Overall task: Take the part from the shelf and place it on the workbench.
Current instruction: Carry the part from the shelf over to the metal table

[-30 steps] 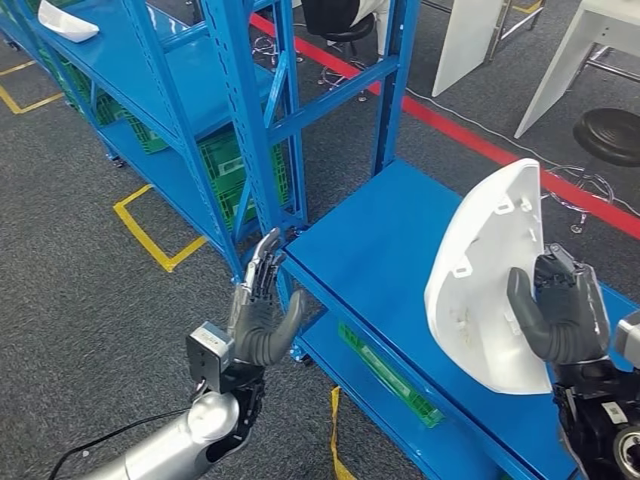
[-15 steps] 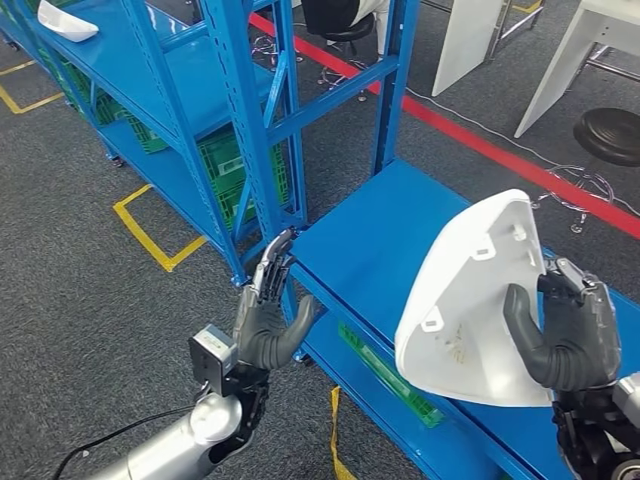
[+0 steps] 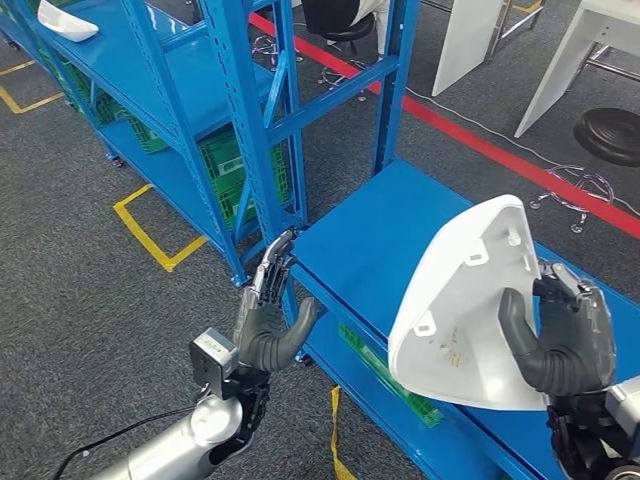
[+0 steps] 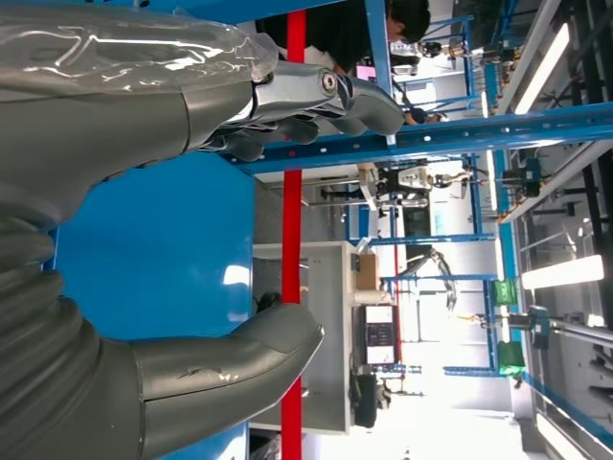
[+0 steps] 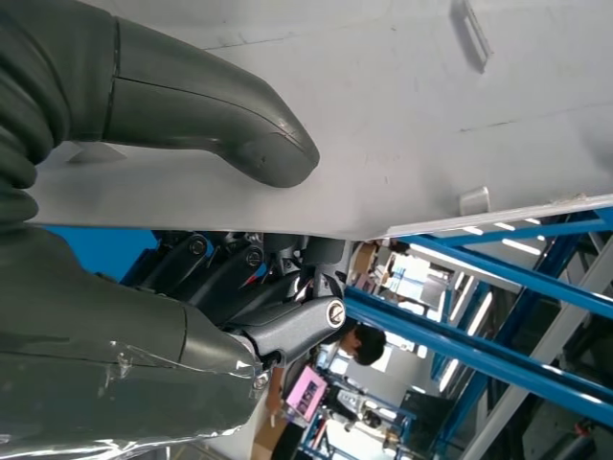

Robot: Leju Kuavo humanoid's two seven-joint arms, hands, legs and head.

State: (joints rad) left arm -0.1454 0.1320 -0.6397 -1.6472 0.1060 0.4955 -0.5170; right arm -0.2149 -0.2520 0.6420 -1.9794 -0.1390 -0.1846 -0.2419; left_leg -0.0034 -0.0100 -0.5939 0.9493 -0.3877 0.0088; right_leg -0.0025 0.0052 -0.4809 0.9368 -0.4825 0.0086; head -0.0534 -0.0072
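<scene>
**White part held over the blue shelf deck by the right hand**

A white moulded part (image 3: 460,310) is gripped by the right hand (image 3: 562,335) at the near right of the scene. The thumb is pressed on the part's inner face, where small raised mounting tabs are seen, and the darker fingers (image 5: 216,268) are wrapped behind its edge, as shown in the right wrist view, where the part (image 5: 405,105) spans the frame above the thumb. The part is held tilted, its narrower end pointing far and right, above the blue shelf deck (image 3: 362,250); whether its lower edge touches the deck cannot be told.

The left hand (image 3: 264,315) is raised at the near left of the shelf's blue upright (image 3: 245,120), with its fingers straight and apart from the thumb and nothing held in it. The same spread is seen in the left wrist view (image 4: 145,240).

A second white part (image 3: 66,20) is lying on the far left shelf level. Green crates (image 3: 226,175) are stored beneath the shelf, and yellow floor tape (image 3: 151,235) and a red floor line (image 3: 483,145) are laid on the grey carpet. A black stool (image 3: 607,135) is standing at the far right.
</scene>
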